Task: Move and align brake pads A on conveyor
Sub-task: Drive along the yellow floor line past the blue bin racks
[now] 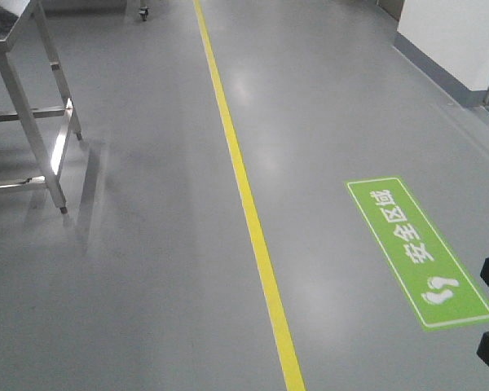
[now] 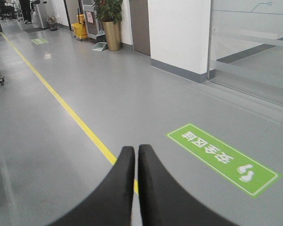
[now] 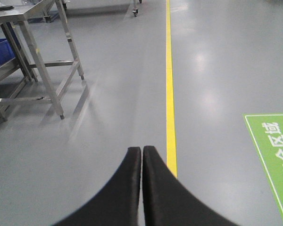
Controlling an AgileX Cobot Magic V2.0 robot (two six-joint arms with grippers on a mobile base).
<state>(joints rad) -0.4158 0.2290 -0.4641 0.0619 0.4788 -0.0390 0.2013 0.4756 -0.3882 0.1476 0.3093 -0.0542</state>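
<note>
Black jaws touching tip to tip on my left gripper (image 2: 136, 150) and right gripper (image 3: 142, 150), both arms aimed forward, low over grey floor (image 3: 217, 70) by yellow line (image 3: 170, 94).

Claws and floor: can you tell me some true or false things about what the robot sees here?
1. The left claw is shut with nothing in it. True.
2. The right claw is wide open. False: its fingers are pressed together.
3. A yellow line runs along the grey floor. True.
4. The green safety sign is on the same side of the line as the steel table. False: they are on opposite sides of the line.
5. Brake pads lie on the floor. False: no brake pads show in any view.
</note>
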